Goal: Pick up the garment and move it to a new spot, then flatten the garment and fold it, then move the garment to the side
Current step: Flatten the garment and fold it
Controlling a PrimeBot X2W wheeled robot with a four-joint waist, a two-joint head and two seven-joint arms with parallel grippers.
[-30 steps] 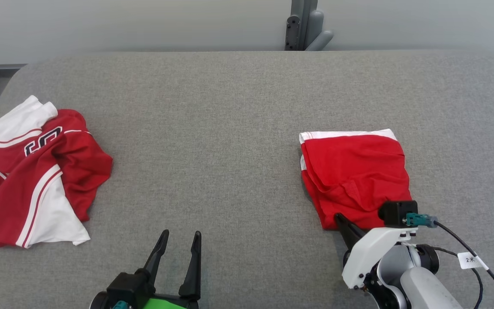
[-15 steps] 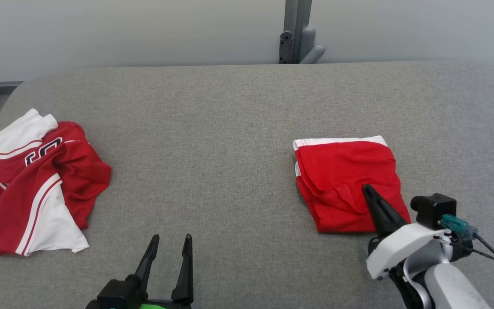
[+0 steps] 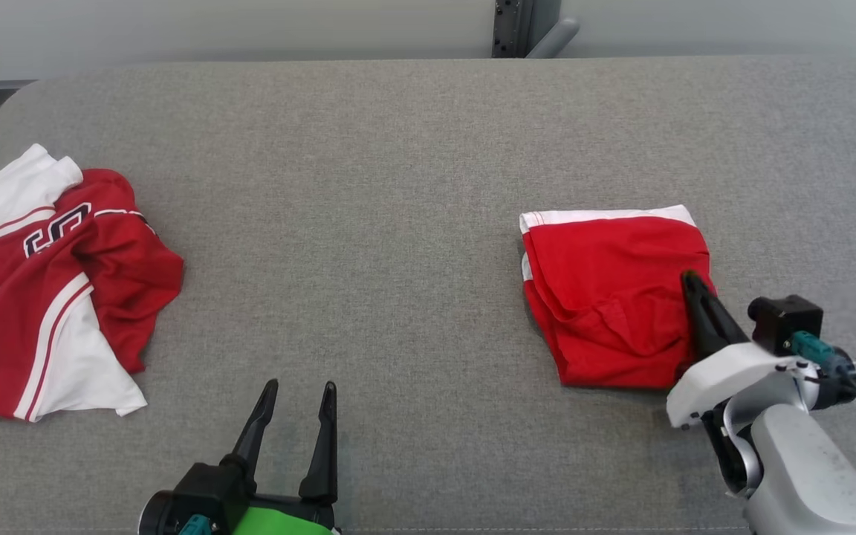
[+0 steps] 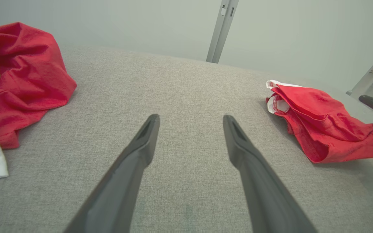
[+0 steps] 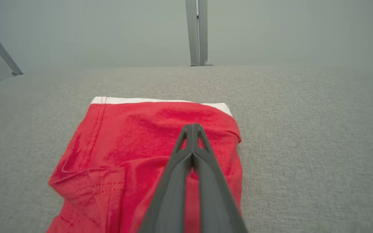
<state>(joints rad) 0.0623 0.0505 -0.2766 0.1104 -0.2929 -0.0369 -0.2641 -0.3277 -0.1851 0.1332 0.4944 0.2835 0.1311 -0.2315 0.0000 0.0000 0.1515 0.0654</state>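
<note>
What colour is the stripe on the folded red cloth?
White. The stripe on the folded garment shows best in the right wrist view.

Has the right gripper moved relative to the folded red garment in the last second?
Yes. Against the folded red garment, the right gripper has gone from its near left corner, rightward and farther away, to its right edge.

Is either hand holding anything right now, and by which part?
Nothing is held. The left hand is open; the right hand is shut and empty, over the folded red garment.
</note>
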